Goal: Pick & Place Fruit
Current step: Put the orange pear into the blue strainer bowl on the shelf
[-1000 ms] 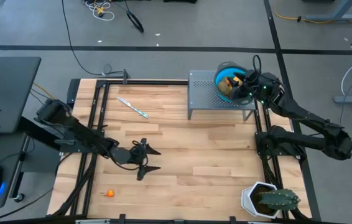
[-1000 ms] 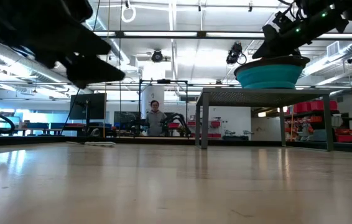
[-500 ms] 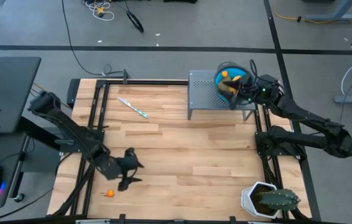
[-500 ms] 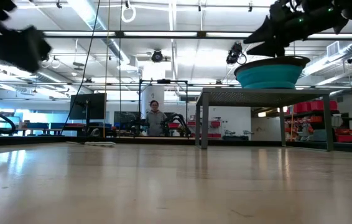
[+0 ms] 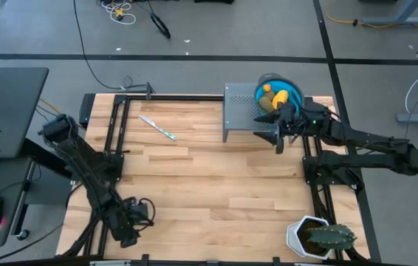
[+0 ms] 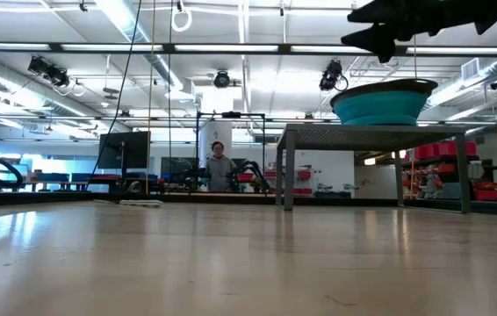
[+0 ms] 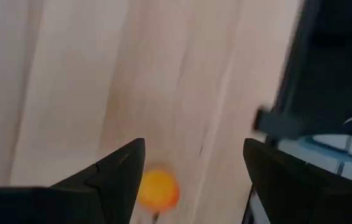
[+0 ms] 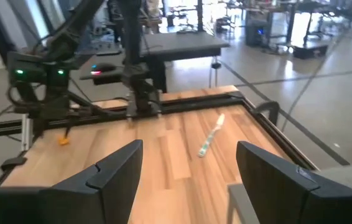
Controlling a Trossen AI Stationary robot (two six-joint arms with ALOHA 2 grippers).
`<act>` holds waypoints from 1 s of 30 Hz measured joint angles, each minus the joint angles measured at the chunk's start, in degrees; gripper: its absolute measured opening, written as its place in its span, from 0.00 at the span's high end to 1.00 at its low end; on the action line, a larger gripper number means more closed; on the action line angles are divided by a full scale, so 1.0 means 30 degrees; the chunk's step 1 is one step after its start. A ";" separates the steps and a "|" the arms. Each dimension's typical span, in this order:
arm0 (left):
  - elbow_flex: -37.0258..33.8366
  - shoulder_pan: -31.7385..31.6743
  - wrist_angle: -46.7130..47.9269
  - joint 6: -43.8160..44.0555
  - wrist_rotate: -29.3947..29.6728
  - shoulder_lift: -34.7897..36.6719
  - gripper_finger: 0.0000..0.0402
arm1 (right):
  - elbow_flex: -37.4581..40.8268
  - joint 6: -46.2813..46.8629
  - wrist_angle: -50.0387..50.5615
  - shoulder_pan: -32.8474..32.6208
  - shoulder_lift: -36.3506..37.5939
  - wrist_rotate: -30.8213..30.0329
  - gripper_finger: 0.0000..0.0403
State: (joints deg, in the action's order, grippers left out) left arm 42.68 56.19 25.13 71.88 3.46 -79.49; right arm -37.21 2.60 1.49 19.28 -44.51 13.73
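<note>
The work surface is a table (image 5: 216, 185) of pale wooden planks with visible grain, framed by dark metal rails. At its far right corner stands a grey perforated metal stand (image 5: 242, 111) on thin legs; all positions below are given relative to this stand.

A round blue bowl (image 5: 292, 87) sits on the stand's right end. In the low view it appears as a shallow teal dish (image 6: 384, 98) with a dark rim. Inside it, the high view shows a yellow oblong fruit (image 5: 281, 96), a small orange piece (image 5: 267, 87) and an olive-brown oval (image 5: 266, 104).

One further orange fruit (image 7: 157, 190), small, round and smooth, lies on the bare planks at the table's near left corner, well apart from the stand. The right wrist view shows it as a tiny orange spot (image 8: 63, 140).

The left gripper (image 5: 136, 222) is at that near left corner, directly over the orange fruit. Its two dark, wedge-shaped fingers (image 7: 117, 177) are spread and hold nothing; the fruit shows in the gap between them.

The right gripper (image 5: 278, 133) hovers just at the stand's near right edge, beside the bowl. Its fingers (image 8: 117, 171) are parted and empty.

A thin silvery-white stick (image 5: 157, 126) lies flat on the planks to the left of the stand.
</note>
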 joint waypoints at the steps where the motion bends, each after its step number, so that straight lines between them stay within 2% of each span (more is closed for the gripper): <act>1: 0.0000 0.0243 0.0245 0.0679 -0.0360 -0.0123 0.29 | 0.0000 -0.0123 -0.0090 -0.0351 0.0000 -0.0220 0.33; 5: -0.0007 0.0921 0.0790 0.2531 -0.1383 -0.0251 0.29 | 0.0000 -0.0550 -0.0220 -0.1697 0.0000 -0.1386 0.33; 9: -0.0007 0.1666 0.1293 0.4239 -0.1524 -0.0251 0.29 | 0.0127 -0.0621 -0.0294 -0.2719 0.0000 -0.1710 0.33; 14: -0.0007 0.2302 0.1455 0.5266 -0.0137 -0.0251 0.29 | 0.1154 -0.0912 -0.0961 -0.3821 -0.0022 -0.2437 0.33; 16: -0.0007 0.2430 0.2064 0.5328 0.0776 -0.0251 0.29 | 0.1285 -0.1107 -0.1060 -0.4033 -0.0010 -0.3037 0.33; 21: -0.0022 0.2466 0.2898 0.5481 0.2243 -0.0657 0.29 | 0.1684 -0.1419 -0.1896 -0.4691 -0.0051 -0.3019 0.33; 30: 0.0100 0.2466 0.0985 0.3718 0.1387 -0.2565 0.29 | 0.2011 -0.1544 -0.4365 -0.6472 -0.0051 -0.3042 0.33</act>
State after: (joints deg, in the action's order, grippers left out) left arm 42.98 63.59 28.08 83.04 7.62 -87.19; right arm -31.18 -2.03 -11.61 -0.13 -44.66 4.60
